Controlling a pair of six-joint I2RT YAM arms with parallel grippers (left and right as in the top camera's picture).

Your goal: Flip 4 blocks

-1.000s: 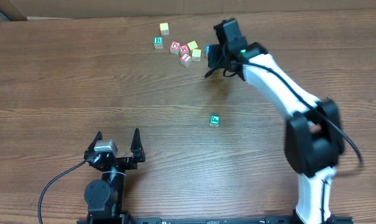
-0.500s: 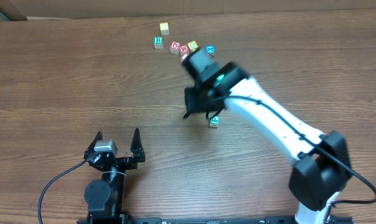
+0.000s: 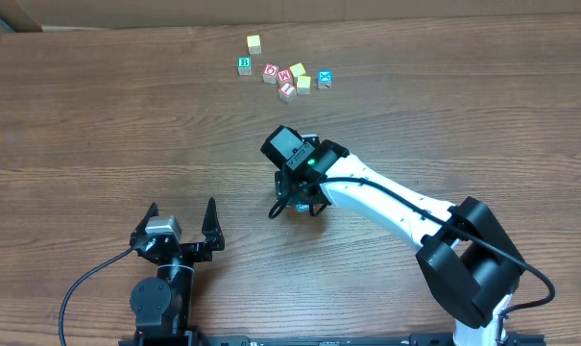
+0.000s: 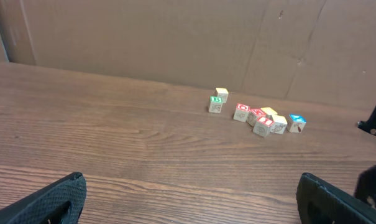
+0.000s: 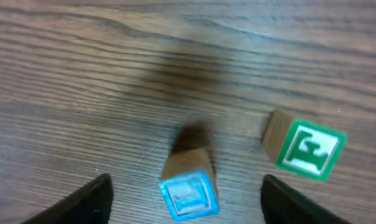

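Swinging in from the far cluster a second ago, the right arm (image 3: 386,197) now reaches over the middle of the bench (image 3: 98,144), and its claw has gone from nearly closed to spread. The left claw (image 3: 181,223) sits parked at the near edge with its jaws wide apart and nothing between them. The right claw (image 5: 186,182) points down at the wood, also spread and holding nothing. Most of the blocks (image 3: 287,75) lie bunched at the far side, well apart from both claws. Two more show in the right wrist view. A blue block (image 5: 188,198) lies between the jaws without touching either, tilted and blurred, with a dark shadow just above it, so I cannot tell whether it has settled on the bench. A green block (image 5: 309,149) stands near it, just outside the right jaw. These cubes look light, stiff and smooth-faced, so they should neither give nor break, but they may skid or roll if nudged off-centre. The best hold is likely on two opposite flat faces, square-on and at mid-height, never across corners. Being so small, a cube leaves little margin, and a jaw landing on an edge would probably spin it away.
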